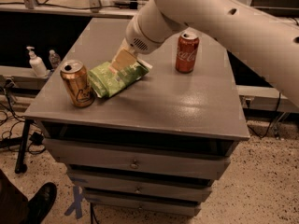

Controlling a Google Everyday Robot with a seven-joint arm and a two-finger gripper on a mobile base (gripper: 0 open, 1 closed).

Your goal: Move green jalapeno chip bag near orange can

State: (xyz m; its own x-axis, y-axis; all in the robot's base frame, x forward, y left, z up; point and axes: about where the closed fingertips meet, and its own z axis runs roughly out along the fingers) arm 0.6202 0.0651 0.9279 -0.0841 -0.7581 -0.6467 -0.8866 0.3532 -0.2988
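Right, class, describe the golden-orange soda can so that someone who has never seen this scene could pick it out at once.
Find the grey drawer cabinet. At its top's front left corner stands the golden-orange metal soda can, left of the crinkly light-green chip bag, where the robot's tool is. Unlike the red cola can at the back, it is gold with dark cursive lettering.

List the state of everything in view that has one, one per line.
orange can: upright
green jalapeno chip bag: lying flat, just right of the orange can
gripper: down at the bag's far end
red Coca-Cola can: upright, apart from both
drawers: shut
pump bottle: upright, off to the left
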